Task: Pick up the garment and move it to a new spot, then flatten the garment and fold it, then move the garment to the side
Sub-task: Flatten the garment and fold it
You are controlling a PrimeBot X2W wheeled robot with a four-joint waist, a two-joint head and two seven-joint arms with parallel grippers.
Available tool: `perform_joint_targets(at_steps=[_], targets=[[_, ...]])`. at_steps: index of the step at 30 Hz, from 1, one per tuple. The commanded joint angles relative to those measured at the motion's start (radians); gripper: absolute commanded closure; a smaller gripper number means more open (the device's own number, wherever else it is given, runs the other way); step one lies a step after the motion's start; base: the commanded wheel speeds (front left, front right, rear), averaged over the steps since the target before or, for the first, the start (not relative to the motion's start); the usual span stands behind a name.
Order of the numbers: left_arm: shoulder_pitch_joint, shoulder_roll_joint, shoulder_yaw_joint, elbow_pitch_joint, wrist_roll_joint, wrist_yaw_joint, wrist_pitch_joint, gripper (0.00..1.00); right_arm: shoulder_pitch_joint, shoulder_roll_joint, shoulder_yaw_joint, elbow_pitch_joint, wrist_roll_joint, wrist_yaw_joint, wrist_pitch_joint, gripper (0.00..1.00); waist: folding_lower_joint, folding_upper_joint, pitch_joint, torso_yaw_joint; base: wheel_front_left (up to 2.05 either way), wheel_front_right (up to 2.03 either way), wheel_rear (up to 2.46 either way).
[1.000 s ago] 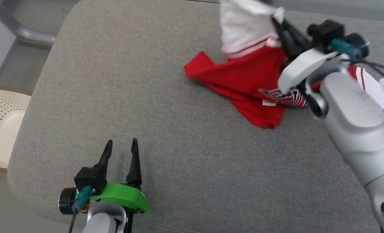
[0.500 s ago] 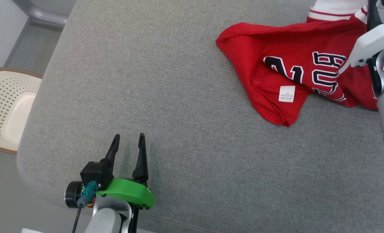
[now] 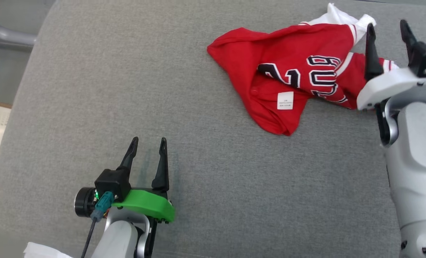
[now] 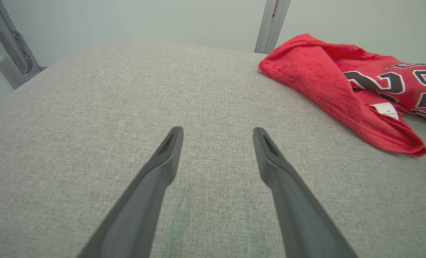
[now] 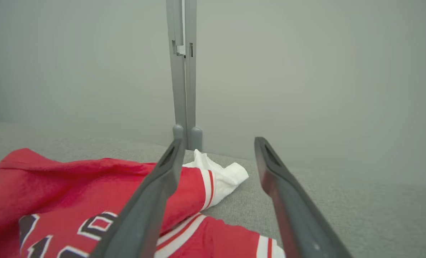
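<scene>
A grey post (image 5: 182, 71) stands behind the crumpled red garment (image 5: 73, 186) on grey padding (image 5: 342, 200).

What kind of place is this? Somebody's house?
Probably a robot practice room, not a home: a grey padded table, a bare metal post by a plain wall, and one red jersey lying out.

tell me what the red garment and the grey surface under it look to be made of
Red garment: soft cloth, matt, likely a knit or fleece; it slumps in loose folds and looks faintly fuzzy in the left wrist view. Grey surface: woven upholstery fabric, matt and flecked, probably over padding, judging by its rounded edges.
</scene>
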Motion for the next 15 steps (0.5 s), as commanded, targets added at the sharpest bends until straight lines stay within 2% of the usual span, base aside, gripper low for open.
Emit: perform_joint_targets(at_steps=[1,10,15], targets=[[-0.021,0.003,-0.005,-0.002,0.008,-0.006,0.000,0.00,0.046,0.007,0.000,-0.025,0.014,-0.001,-0.003,0.00,0.0000,0.0000,-0.034,-0.068,0.00,0.00,0.00],[-0.074,0.003,-0.043,0.020,0.029,-0.021,0.000,0.00,0.259,0.067,0.037,-0.135,0.064,-0.001,-0.003,0.00,0.0000,0.0000,-0.063,-0.221,0.00,0.00,0.00],[-0.131,0.004,-0.086,0.058,0.047,-0.050,0.000,0.00,0.315,0.084,0.051,-0.149,0.093,-0.001,-0.003,0.00,0.0000,0.0000,-0.059,-0.295,0.00,0.00,0.00]])
